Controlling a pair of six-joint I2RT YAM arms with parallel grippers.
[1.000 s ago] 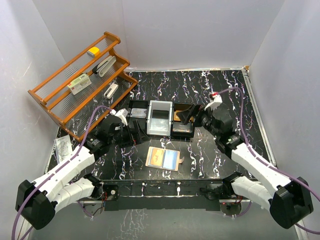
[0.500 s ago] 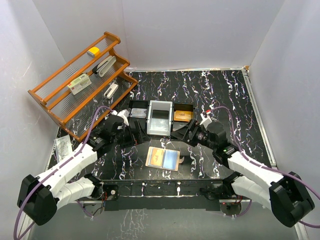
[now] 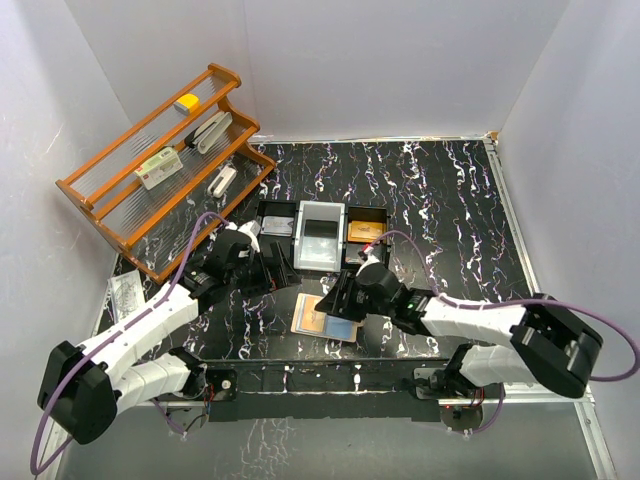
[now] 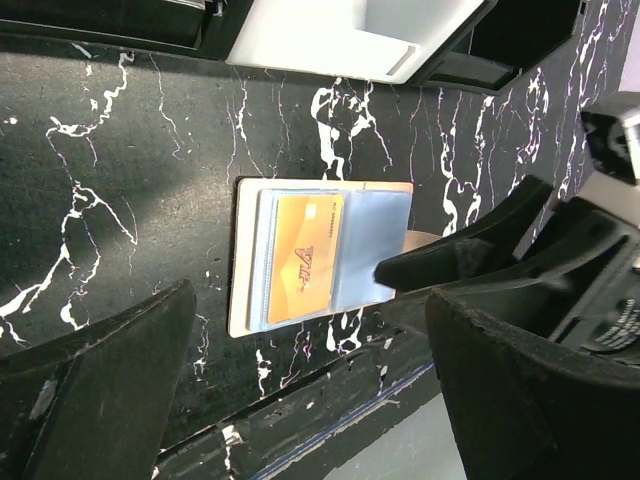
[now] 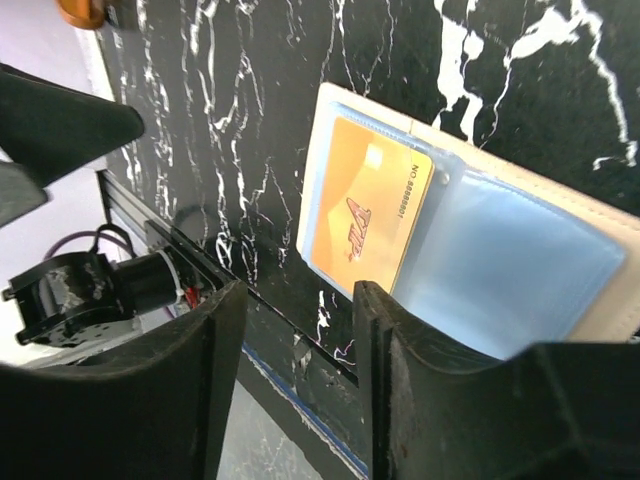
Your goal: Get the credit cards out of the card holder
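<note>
Only wrist views show VIP lettering on orange credit card (image 5: 372, 205) in card holder (image 4: 238, 260), left hand (image 4: 310, 300) spread wide above, right hand (image 5: 300, 295) half-closed at its edge, grip unclear.

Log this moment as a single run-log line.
card holder: open flat on table | orange card: in its slot | right gripper: over card holder, jaws apart, nothing gripped | left gripper: open, hovering nearby

Beige leather bifold card holder (image 3: 315, 318) lies open flat on the black marbled surface (image 3: 440, 200), near its front edge. An orange plastic credit card (image 4: 300, 270) sits in its left sleeve. Just behind it is the black-and-grey three-compartment tray (image 3: 320, 236), with the wooden slatted rack (image 3: 150, 170) far left. My right tool (image 5: 297, 300) is over the holder's right half.
</note>
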